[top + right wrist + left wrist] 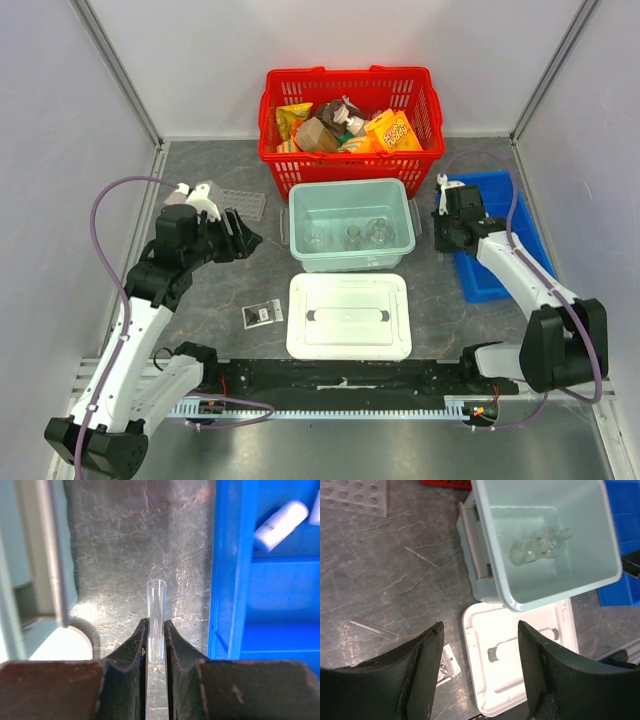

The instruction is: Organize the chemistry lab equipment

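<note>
Chemistry lab equipment is partly sorted, by my reading. The right claw (155, 630) is pinched narrow on a slim clear tube (156, 600) that juts past its fingertips, above the dark marbled bench (140, 540) and just beside the ribbed blue plastic bin (232, 580), where a small white vial (280, 525) lies. Three round clear glass flasks (350, 237) sit in the smooth pale green tub (350, 187). The left claw (480, 630) gapes wide, holding nothing, over the bare bench left of the tub. Left to sort: the clear multi-well plate (240, 203), a flat clear packet (262, 316), and another thin tube (372, 629) on the bench.
</note>
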`<action>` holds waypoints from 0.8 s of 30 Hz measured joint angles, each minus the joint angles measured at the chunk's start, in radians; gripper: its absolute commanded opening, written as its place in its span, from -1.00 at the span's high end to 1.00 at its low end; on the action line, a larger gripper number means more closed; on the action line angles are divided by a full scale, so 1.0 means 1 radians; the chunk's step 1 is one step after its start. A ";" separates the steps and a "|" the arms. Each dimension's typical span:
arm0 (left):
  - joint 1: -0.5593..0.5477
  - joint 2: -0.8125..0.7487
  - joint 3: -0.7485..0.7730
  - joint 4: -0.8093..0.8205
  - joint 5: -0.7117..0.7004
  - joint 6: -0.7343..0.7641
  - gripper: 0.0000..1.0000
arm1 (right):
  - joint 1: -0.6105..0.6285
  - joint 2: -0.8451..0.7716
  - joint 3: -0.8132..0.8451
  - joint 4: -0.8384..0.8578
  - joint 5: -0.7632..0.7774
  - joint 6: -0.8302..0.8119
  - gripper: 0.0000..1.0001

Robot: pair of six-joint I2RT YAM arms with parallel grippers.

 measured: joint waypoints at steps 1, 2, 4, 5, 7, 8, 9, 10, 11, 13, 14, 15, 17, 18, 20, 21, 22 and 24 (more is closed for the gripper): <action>0.000 0.010 0.018 -0.003 0.016 0.000 -0.32 | 0.000 -0.019 0.013 -0.008 0.004 -0.002 0.73; 0.000 0.020 0.040 -0.010 0.032 -0.002 -0.32 | 0.002 -0.040 0.025 -0.014 0.008 -0.003 0.73; 0.000 0.037 0.086 -0.025 0.064 -0.002 -0.32 | 0.006 -0.092 0.043 -0.020 0.016 -0.004 0.73; 0.000 0.047 0.112 -0.035 0.082 -0.003 -0.31 | 0.009 -0.121 0.051 -0.021 0.018 -0.005 0.74; 0.000 0.068 0.172 -0.043 0.125 -0.003 -0.31 | 0.020 -0.189 0.066 -0.019 0.010 -0.011 0.74; 0.000 0.081 0.206 -0.049 0.150 -0.003 -0.31 | 0.026 -0.215 0.070 -0.014 -0.001 -0.014 0.74; 0.000 0.093 0.233 -0.051 0.172 -0.003 -0.31 | 0.034 -0.241 0.074 -0.006 -0.013 -0.018 0.75; 0.000 0.119 0.277 -0.057 0.212 -0.003 -0.30 | 0.045 -0.272 0.074 0.014 -0.034 -0.021 0.75; 0.000 0.141 0.313 -0.058 0.245 -0.003 -0.30 | 0.056 -0.297 0.074 0.029 -0.057 -0.023 0.76; 0.000 0.189 0.374 -0.061 0.301 -0.002 -0.29 | 0.083 -0.333 0.074 0.069 -0.107 -0.025 0.77; 0.000 0.214 0.401 -0.061 0.329 -0.002 -0.29 | 0.099 -0.347 0.074 0.098 -0.138 -0.024 0.78; 0.000 0.240 0.425 -0.064 0.354 -0.002 -0.27 | 0.111 -0.358 0.071 0.126 -0.162 -0.023 0.78; -0.001 0.285 0.462 -0.080 0.395 -0.001 -0.27 | 0.147 -0.382 0.053 0.209 -0.219 -0.010 0.78; -0.001 0.303 0.475 -0.085 0.412 -0.001 -0.28 | 0.166 -0.391 0.042 0.248 -0.243 -0.001 0.78; -0.009 0.343 0.500 -0.090 0.443 -0.001 -0.31 | 0.204 -0.397 0.022 0.318 -0.280 0.019 0.78; -0.015 0.359 0.505 -0.089 0.457 0.001 -0.31 | 0.228 -0.395 0.011 0.358 -0.293 0.030 0.78; -0.022 0.371 0.506 -0.089 0.464 0.004 -0.31 | 0.252 -0.389 0.001 0.392 -0.301 0.040 0.77; -0.032 0.396 0.506 -0.089 0.482 0.009 -0.31 | 0.310 -0.365 -0.013 0.455 -0.309 0.055 0.76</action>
